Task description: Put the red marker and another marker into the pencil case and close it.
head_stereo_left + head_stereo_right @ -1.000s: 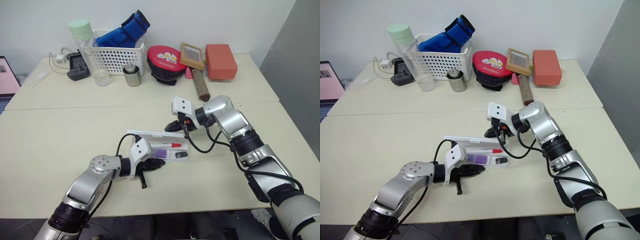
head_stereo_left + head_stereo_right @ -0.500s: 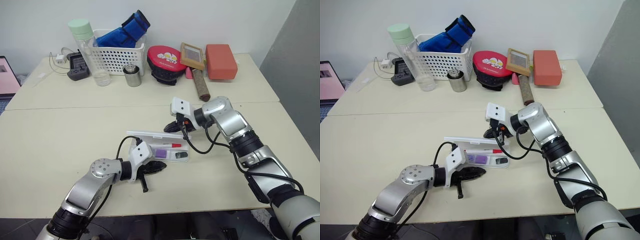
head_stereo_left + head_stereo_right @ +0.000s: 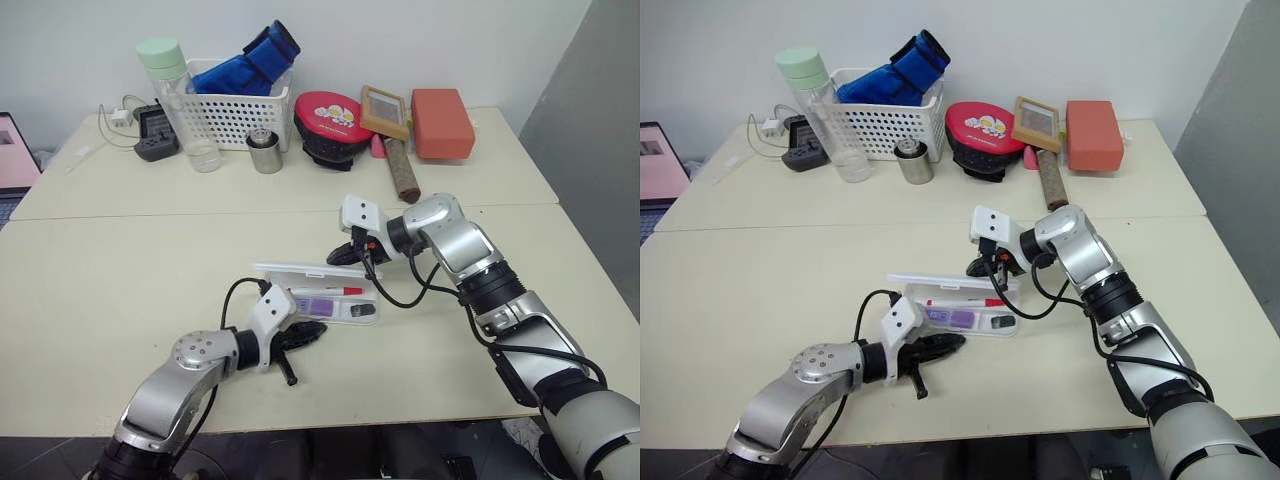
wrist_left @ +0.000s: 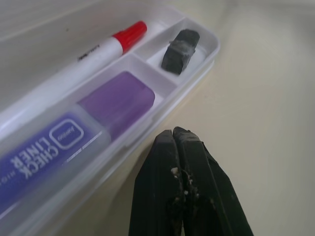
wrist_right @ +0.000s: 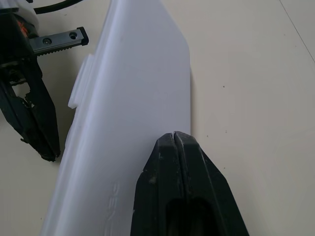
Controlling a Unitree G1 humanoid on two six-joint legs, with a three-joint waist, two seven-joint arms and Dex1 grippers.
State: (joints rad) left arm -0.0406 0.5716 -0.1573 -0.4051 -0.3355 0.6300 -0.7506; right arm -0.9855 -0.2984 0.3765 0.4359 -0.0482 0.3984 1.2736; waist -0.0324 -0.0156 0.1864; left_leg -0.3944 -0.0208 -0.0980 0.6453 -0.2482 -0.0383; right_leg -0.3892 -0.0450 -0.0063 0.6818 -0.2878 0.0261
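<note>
The pencil case [image 3: 352, 321] lies open at mid-table, its lid [image 3: 300, 271] tilted up along the far side. In its tray the red marker [image 4: 98, 49] lies in the back slot. The purple highlighter [image 4: 74, 132] lies in the front slot, and a small dark piece [image 4: 179, 44] sits in the end compartment. My left gripper [image 3: 305, 335] is shut and empty, just outside the case's near edge. My right gripper [image 5: 174, 140] is shut, with its tips against the outer face of the lid [image 5: 133, 123].
Along the table's far side stand a white mesh basket [image 3: 235, 115] with a blue item, a clear bottle [image 3: 180, 100], a metal cup [image 3: 264, 152], a red round case [image 3: 328, 120], a framed board [image 3: 385, 110] and an orange-red box [image 3: 441, 122]. A power strip [image 3: 155, 135] lies far left.
My left forearm has dropped lower and its wrist has turned a little, while the gripper stays by the case's near edge. The right arm and the case have not moved.
</note>
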